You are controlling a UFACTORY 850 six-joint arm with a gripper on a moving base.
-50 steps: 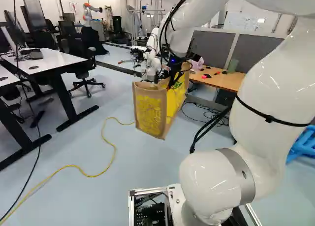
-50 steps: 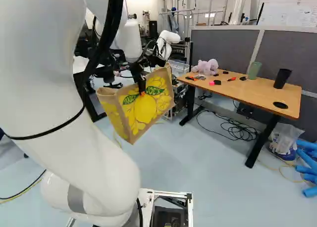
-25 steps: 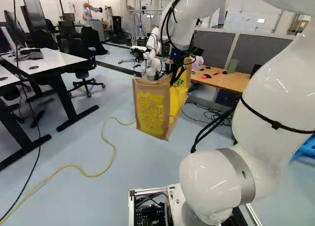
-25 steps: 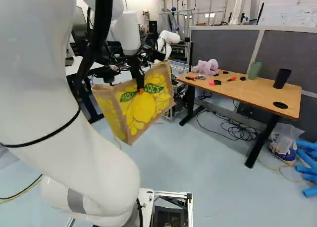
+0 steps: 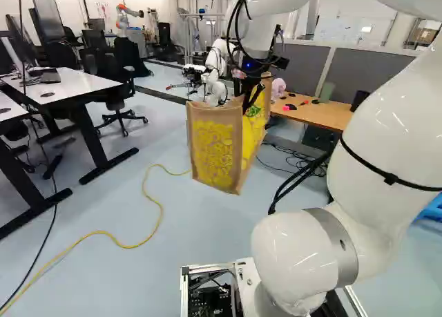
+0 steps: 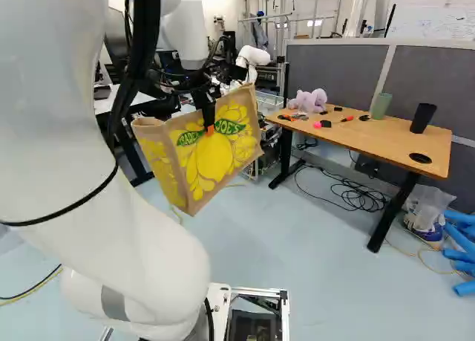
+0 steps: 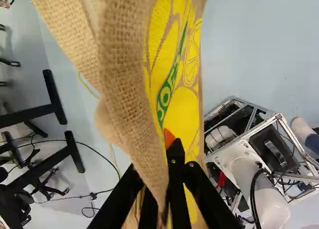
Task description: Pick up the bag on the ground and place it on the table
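Observation:
My gripper is shut on the upper wall of the brown-and-yellow bag, whose printed side faces the right base view. The bag is tilted and appears to hang above the floor, left of the wooden table. In the left base view, the bag shows its narrower patterned side. Seen from the wrist, the gripper pinches burlap between its fingers; an orange pad lies against the print, and folded fabric hides part of the other finger.
On the wooden table are a pink plush toy, a green cup, a black cup and several small things. Cables lie beneath it. White desks stand at the left, a yellow cord crosses the floor, and another robot is beyond.
The arm has moved with the bag in its grip. The bag has shifted slightly left in the right base view and slightly right in the left one, turning a little. The base has not moved.

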